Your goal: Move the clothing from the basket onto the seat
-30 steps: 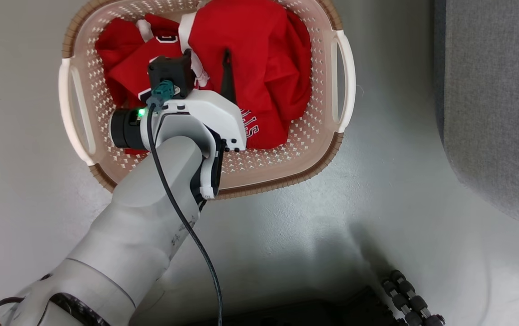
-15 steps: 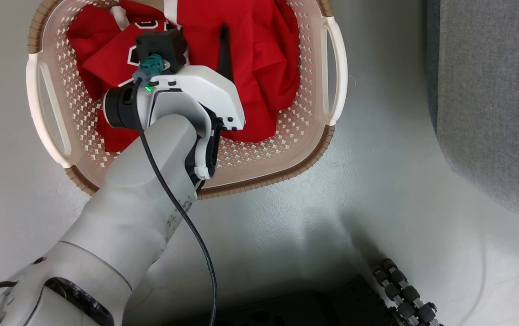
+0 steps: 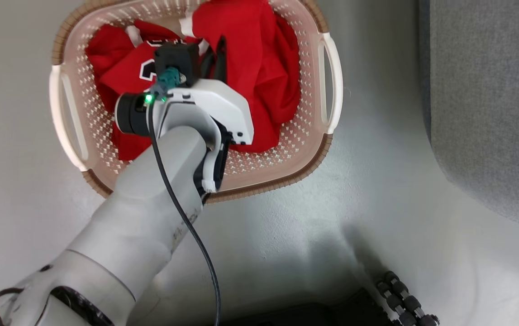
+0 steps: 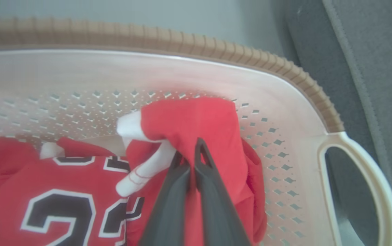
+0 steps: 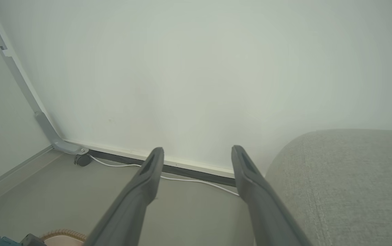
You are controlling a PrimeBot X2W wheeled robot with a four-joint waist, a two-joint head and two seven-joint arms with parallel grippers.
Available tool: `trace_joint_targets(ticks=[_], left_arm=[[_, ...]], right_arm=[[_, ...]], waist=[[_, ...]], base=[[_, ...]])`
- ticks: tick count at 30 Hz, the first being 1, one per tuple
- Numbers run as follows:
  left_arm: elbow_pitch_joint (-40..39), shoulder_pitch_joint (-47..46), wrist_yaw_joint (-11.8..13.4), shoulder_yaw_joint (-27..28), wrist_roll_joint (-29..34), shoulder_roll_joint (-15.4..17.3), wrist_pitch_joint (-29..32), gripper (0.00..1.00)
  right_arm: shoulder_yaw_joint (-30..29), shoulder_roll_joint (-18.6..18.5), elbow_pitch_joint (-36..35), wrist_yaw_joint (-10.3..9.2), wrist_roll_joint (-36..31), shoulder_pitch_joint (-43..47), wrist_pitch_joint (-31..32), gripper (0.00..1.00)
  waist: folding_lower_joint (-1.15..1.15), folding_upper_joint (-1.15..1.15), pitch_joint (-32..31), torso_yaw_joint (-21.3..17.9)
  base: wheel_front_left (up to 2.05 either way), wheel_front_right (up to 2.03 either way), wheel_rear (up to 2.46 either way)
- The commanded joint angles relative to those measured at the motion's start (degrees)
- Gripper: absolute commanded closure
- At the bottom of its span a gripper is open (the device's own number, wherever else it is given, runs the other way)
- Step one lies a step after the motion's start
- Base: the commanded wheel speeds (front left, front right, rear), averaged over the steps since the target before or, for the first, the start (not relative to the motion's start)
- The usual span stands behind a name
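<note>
Left wrist view: the left gripper (image 4: 189, 153) has its two dark fingers pinched together on a raised fold of the red clothing (image 4: 196, 116), and the rest of the clothing lies heaped in the basket (image 4: 216, 78). In the head view the basket stands on the floor (image 3: 377, 203) at 12 o'clock, with the grey seat (image 3: 490, 113) at 3 o'clock, apart from it. The right gripper (image 5: 197, 150) hangs with fingers spread, holding nothing
</note>
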Motion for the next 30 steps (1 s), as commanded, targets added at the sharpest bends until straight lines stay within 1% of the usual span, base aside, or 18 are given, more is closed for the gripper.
trace_joint_targets(ticks=[1,10,11,19,24,25,30], left_arm=[[-1.7,3.0,-0.2,1.1,1.3,0.1,-0.3,1.00],[-8.5,9.6,-0.1,4.5,9.0,0.1,-0.3,1.00],[-10.2,11.1,-0.2,5.3,10.7,0.1,-0.3,1.00],[-17.4,16.9,-0.3,8.3,18.4,0.1,-0.3,1.00],[-21.7,19.8,-0.8,9.8,23.3,0.1,-0.3,1.00],[-21.7,19.8,-0.8,9.8,23.3,0.1,-0.3,1.00],[-26.2,22.3,-1.9,12.2,27.2,0.1,-0.3,1.00]], right_arm=[[0.0,-1.1,-0.5,0.24,0.6,3.4,-0.3,0.00],[1.1,-1.4,2.1,0.24,0.0,5.9,-0.3,0.00],[1.4,-1.6,2.9,0.24,-0.2,6.8,-0.3,0.00],[2.7,-1.4,6.2,0.24,-0.9,10.8,-0.3,0.00],[3.9,-0.7,8.8,0.24,-1.7,13.8,-0.3,0.00],[3.9,-0.7,8.8,0.24,-1.7,13.8,-0.3,0.00],[5.8,0.9,11.7,0.24,-2.7,16.4,-0.3,0.00]], waist=[[0.00,0.00,-1.6,0.7],[0.00,0.00,-9.4,3.3],[0.00,0.00,-11.4,4.1],[0.00,0.00,-20.4,6.7],[0.00,0.00,-26.6,8.3],[0.00,0.00,-26.6,8.3],[0.00,0.00,-32.8,9.5]], base=[[0.00,0.00,0.00],[0.00,0.00,0.00],[0.00,0.00,0.00],[0.00,0.00,0.00],[0.00,0.00,0.00],[0.00,0.00,0.00],[0.00,0.00,0.00]])
